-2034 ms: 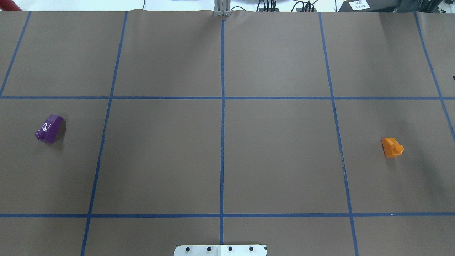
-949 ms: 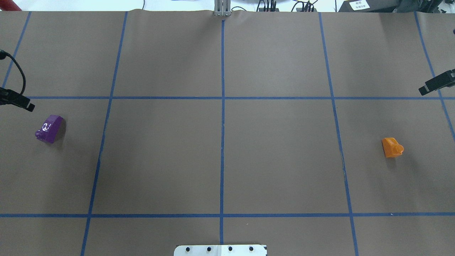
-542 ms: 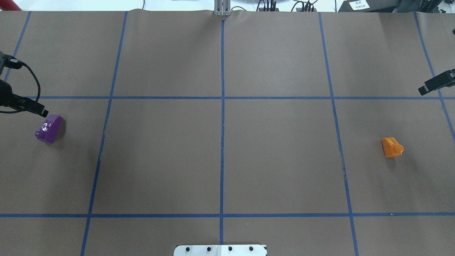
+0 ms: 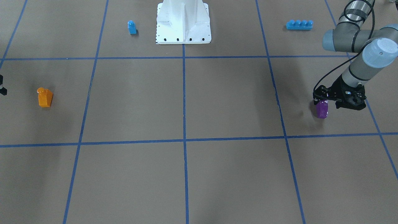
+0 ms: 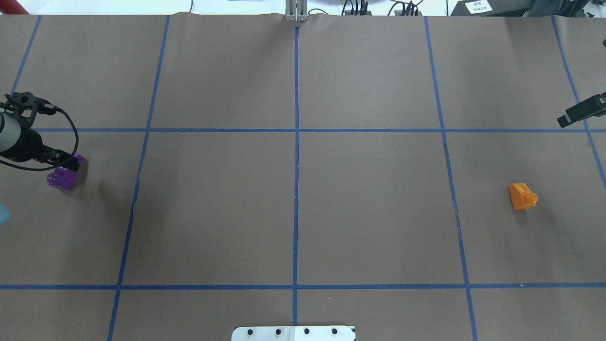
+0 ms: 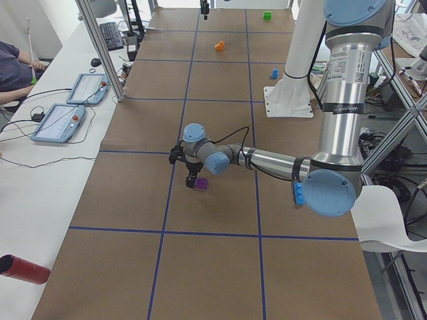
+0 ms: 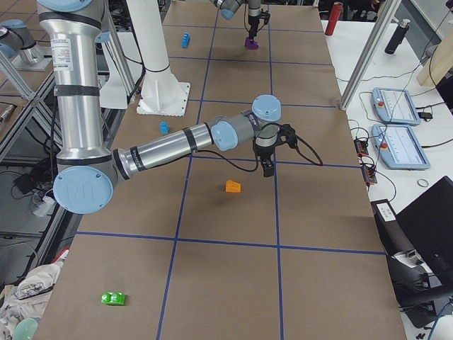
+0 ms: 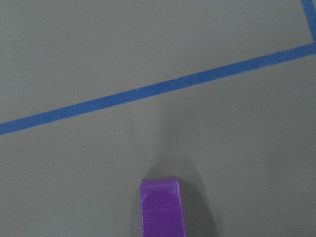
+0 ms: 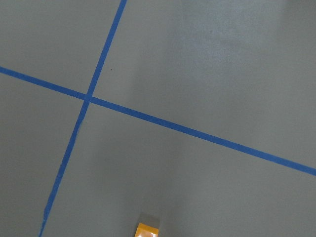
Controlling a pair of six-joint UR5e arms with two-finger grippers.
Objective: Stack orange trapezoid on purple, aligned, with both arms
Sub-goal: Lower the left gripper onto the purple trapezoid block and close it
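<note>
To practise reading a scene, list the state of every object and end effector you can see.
purple brick: on the table
orange trapezoid: on the table, untouched
left end effector: over the purple brick, opening unclear
right end effector: apart from the orange trapezoid, opening unclear
small blue brick: upright, untouched
long blue brick: studs up, untouched

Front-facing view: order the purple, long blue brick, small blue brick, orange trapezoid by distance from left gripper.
1. purple brick, at the left gripper
2. long blue brick, view's top right
3. small blue brick, beside pedestal
4. orange trapezoid, opposite end
</note>
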